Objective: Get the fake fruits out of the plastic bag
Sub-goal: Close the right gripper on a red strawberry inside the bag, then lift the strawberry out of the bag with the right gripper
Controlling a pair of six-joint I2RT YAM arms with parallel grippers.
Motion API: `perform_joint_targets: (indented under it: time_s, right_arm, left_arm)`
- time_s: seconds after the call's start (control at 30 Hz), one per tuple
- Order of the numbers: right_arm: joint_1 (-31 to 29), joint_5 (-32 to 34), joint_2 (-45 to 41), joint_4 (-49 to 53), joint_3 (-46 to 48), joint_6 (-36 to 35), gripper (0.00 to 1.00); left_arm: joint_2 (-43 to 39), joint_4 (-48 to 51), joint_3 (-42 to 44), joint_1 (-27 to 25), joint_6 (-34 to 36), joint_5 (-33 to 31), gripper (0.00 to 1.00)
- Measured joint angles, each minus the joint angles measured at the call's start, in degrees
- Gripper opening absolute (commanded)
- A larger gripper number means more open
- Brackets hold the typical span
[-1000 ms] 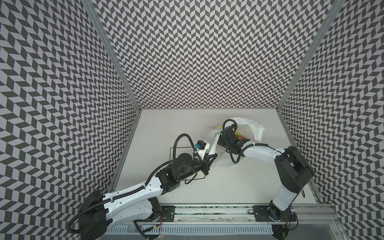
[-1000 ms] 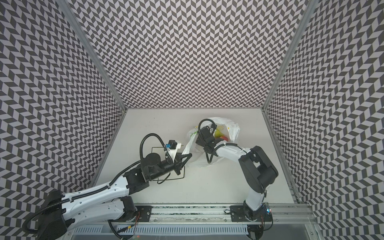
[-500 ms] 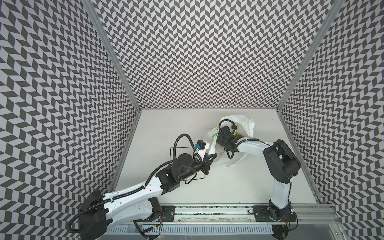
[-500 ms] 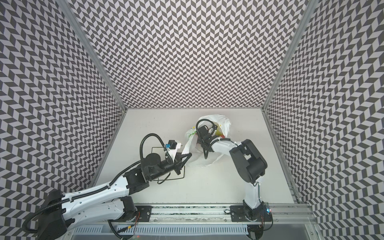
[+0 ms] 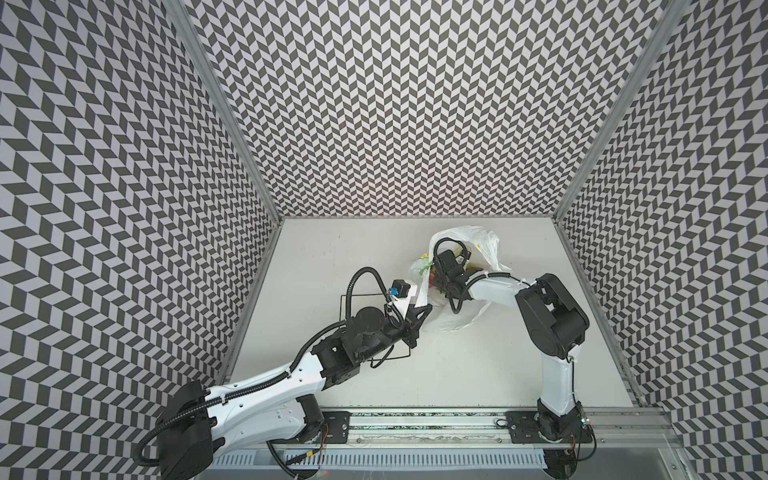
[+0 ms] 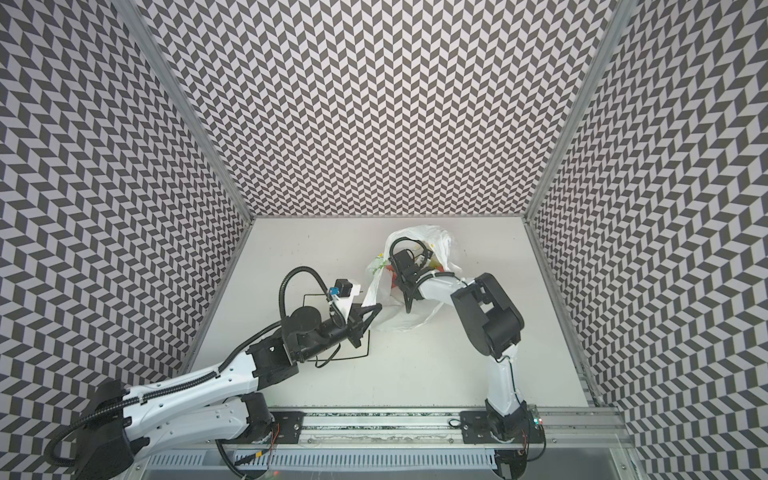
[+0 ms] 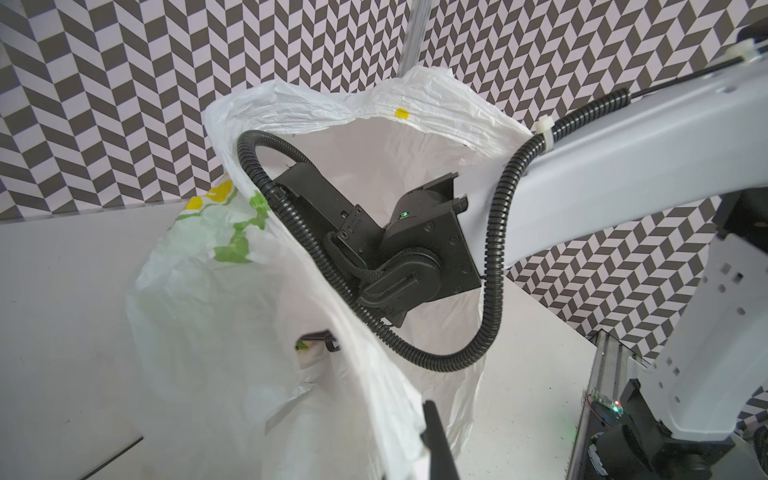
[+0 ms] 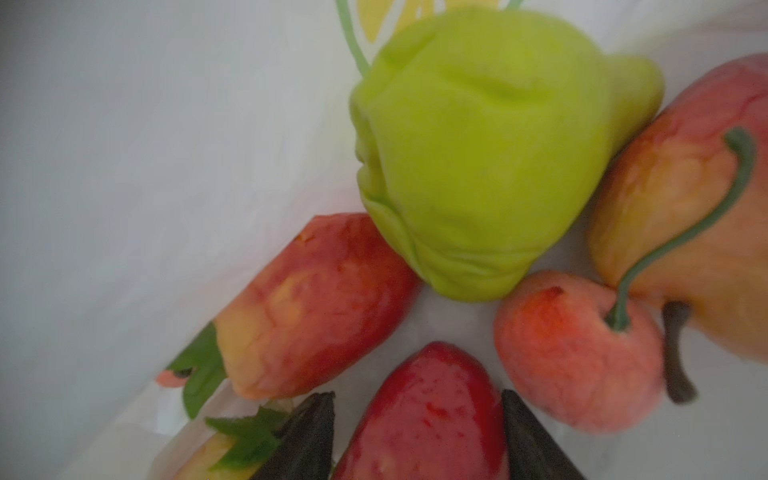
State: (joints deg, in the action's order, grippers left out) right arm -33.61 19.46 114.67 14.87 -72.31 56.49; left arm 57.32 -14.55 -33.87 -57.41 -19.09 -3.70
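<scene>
right now the red strawberry (image 8: 428,432) lies dead ahead of the right claw (image 8: 417,394) down inside the bag (image 5: 486,245), its long axis running straight out between the two fingers (image 8: 307,436). those jaws stand half open, hard against its sides, though i cannot tell if they pinch yet; the left claw (image 5: 422,311) is clamped shut on the bag's edge.

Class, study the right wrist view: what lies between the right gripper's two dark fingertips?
In the right wrist view, a red strawberry lies between the fingertips of the right gripper.
</scene>
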Motion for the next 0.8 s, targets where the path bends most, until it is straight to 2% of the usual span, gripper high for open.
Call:
perform_joint_targets:
  time_s: [0.2, 0.5, 0.8]
  right_arm:
    - [0.00, -2.62, -3.17, -0.13, 2.43, -1.62, 0.50]
    - [0.00, -11.10, -17.59, -3.54, 13.29, -7.80, 0.50]
    - [0.00, -23.23, -31.89, -9.03, 24.00, -20.26, 0.51]
  left_arm:
    - [0.39, 0.00, -0.02, 0.00, -0.09, -2.34, 0.00]
    - [1.20, 0.00, -1.18, 0.00, -0.22, -7.26, 0.00]
    - [3.02, -0.02, -2.73, 0.04, -0.76, -8.50, 0.00]
